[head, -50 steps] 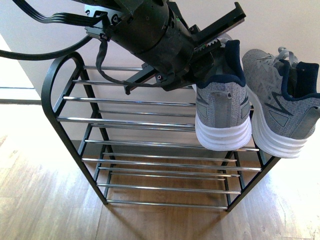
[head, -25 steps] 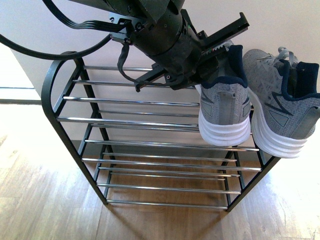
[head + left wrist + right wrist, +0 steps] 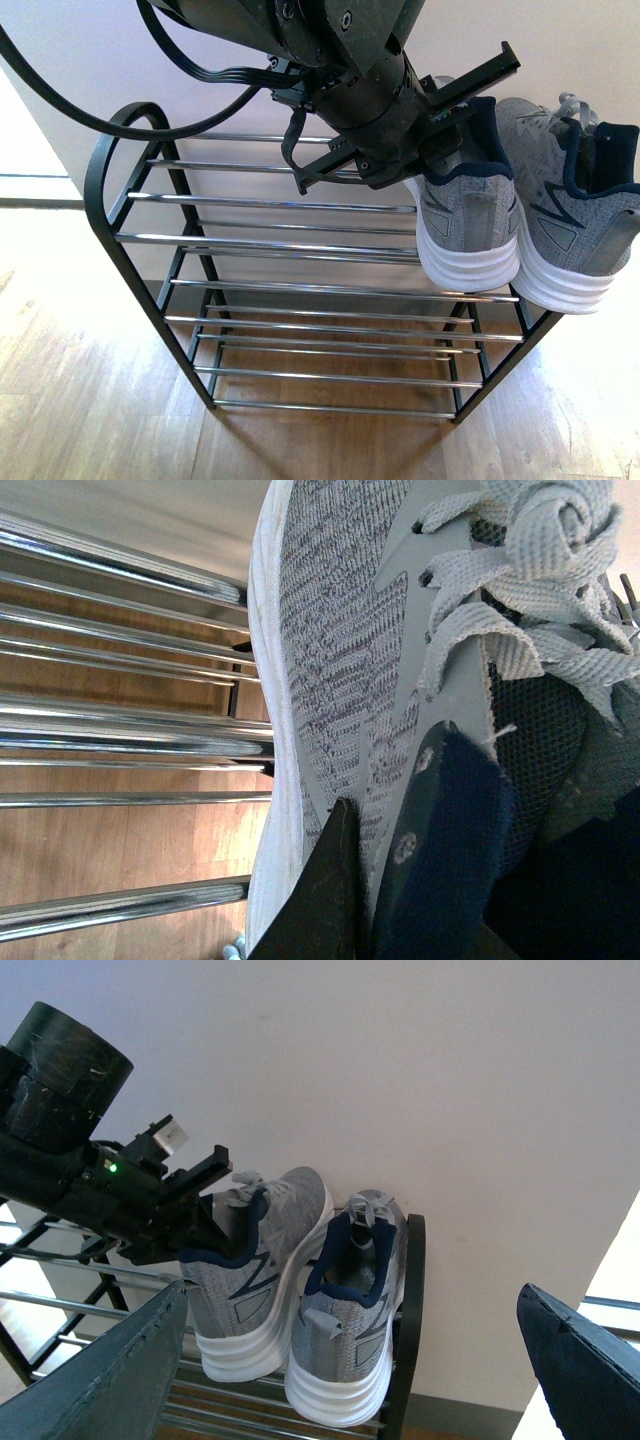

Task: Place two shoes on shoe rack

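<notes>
Because the knit shoe (image 3: 470,215) looks light and soft, the left tool (image 3: 455,125) pinches its firmer heel collar at the rack (image 3: 300,247); the right tool (image 3: 352,1290) is spread wide, empty.

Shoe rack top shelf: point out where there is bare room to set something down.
Bare bars of the shoe rack's top shelf run from its rounded left frame to the held shoe. The visible lower tiers are bare too. The right end is crowded: the held shoe, with the left gripper shut on its collar, beside the second shoe.
</notes>
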Robot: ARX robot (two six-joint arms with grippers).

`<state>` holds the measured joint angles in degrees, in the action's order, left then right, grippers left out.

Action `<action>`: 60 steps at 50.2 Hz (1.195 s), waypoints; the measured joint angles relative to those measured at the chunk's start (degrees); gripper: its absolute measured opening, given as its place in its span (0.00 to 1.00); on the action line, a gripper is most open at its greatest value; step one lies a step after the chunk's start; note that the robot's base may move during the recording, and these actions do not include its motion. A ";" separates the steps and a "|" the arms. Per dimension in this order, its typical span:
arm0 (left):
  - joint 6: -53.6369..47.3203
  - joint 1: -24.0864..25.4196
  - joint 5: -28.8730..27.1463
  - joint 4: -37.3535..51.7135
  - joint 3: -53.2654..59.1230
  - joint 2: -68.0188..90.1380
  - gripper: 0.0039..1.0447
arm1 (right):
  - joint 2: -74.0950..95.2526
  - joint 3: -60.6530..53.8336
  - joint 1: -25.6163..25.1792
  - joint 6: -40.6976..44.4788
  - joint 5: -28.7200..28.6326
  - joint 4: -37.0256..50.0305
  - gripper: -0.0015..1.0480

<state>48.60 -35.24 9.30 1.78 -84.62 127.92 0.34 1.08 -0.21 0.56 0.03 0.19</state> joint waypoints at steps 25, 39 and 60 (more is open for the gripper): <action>7.32 -0.13 7.72 0.46 0.57 -6.45 0.93 | 0.00 0.00 0.00 0.00 -0.02 0.00 0.91; 3.19 2.19 3.34 -7.67 3.08 -18.18 0.91 | 0.00 0.00 0.00 0.00 -0.02 0.00 0.91; -42.93 11.89 -31.54 44.98 39.95 -37.00 0.46 | -0.02 -0.02 0.00 -0.02 -0.02 0.00 0.91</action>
<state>5.67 -23.35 -22.24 46.76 -44.66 90.91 0.32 1.06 -0.21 0.54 0.01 0.19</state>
